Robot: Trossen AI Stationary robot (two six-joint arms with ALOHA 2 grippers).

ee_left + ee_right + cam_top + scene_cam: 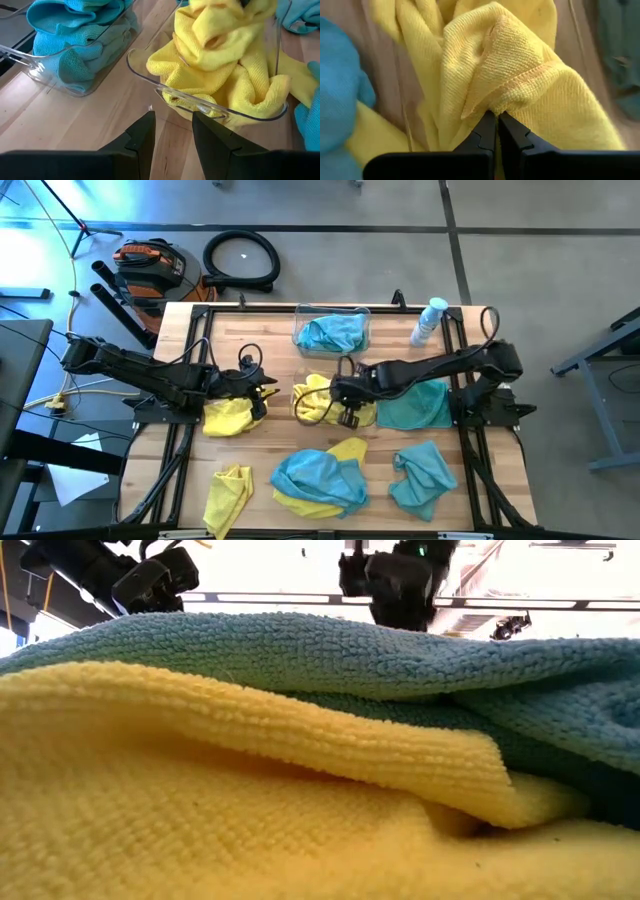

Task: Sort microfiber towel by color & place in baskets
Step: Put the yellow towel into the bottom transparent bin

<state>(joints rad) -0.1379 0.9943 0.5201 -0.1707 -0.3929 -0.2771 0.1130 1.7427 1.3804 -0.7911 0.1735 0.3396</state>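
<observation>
Dropping a yellow cloth where its colour belongs

My right end effector [496,131] is pinched shut on a fold of the bright yellow microfiber towel [520,75], holding it directly over the clear plastic basket [150,85] of yellow cloths below me, so it lands with its own colour. My left end effector [172,132] waits just beside that basket, fingers parted and empty, clear of the drop. The teal-blue microfiber towels [332,332] fill the other clear basket [362,313], beyond me on the wooden desk [270,345].

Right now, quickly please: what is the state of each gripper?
Left gripper: open, holding nothing, near the clear plastic basket.
Right gripper: shut on the bright yellow microfiber towel over that basket.
</observation>
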